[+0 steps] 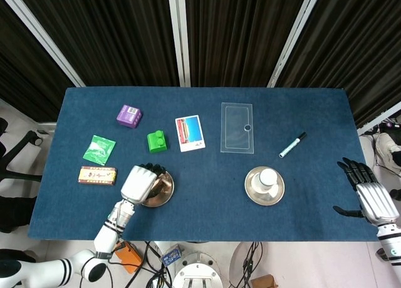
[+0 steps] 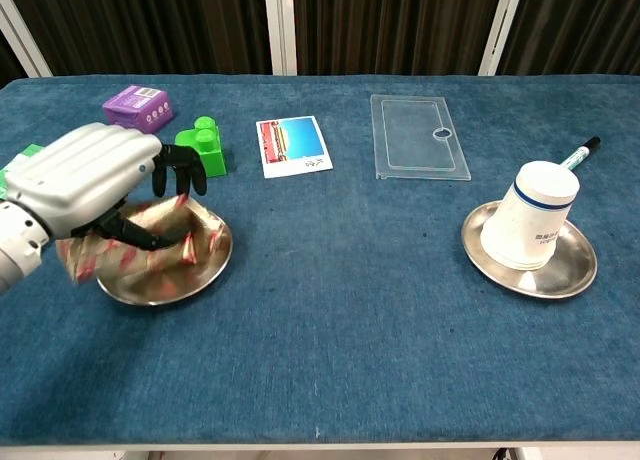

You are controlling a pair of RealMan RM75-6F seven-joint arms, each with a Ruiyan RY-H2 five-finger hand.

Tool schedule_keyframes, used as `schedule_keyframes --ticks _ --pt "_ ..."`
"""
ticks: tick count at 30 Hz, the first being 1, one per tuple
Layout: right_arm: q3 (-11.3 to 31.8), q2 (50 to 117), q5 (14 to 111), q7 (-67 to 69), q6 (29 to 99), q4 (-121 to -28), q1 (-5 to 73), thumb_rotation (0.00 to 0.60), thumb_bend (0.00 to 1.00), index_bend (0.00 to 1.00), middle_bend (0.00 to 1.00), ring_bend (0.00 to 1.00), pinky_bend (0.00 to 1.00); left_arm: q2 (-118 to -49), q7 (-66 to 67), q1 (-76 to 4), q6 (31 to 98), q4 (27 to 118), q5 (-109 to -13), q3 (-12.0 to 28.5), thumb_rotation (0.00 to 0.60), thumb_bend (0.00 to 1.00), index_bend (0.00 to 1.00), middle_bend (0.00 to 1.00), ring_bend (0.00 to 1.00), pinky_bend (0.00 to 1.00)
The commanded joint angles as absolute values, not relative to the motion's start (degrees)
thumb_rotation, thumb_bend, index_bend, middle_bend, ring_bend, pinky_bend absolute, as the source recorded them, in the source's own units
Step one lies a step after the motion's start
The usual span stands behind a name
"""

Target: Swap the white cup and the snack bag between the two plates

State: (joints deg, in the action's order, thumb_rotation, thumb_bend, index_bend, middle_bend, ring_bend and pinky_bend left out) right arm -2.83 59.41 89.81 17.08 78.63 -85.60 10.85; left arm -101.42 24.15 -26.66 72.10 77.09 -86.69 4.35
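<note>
snack bag [image 2: 150,248] sits in my left hand [image 2: 85,180], fingers opening around it, on the plate [image 2: 205,275] at 8 o'clock. white cup [image 2: 535,215] stands on the 4 o'clock plate [image 2: 580,265]. my right hand [image 1: 369,194] hangs empty, fingers spread.

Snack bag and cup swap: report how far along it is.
Done: nothing is swapped for certain. In hand: the left hand is letting go of the snack bag on the left plate; whether that is its new plate the views do not show. Left: the white cup sits upside down on the right plate, untouched, and the right hand hangs open off the table's edge.
</note>
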Motion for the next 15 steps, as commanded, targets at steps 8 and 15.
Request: schedule_keyframes --ticks 8,15 --pt "-2.94 59.02 91.53 16.87 80.17 -85.93 9.79 0.600 0.21 0.00 0.00 0.00 0.03 -96.26 24.39 -25.29 71.91 85.03 -86.52 1.93 0.600 0.01 0.11 0.14 0.15 0.37" --pt "-3.02 58.80 91.47 12.62 83.02 -87.06 7.40 0.600 0.21 0.00 0.00 0.00 0.03 -78.70 20.81 -17.68 88.24 100.38 -99.44 -4.52 0.600 0.00 0.08 0.07 0.04 0.21"
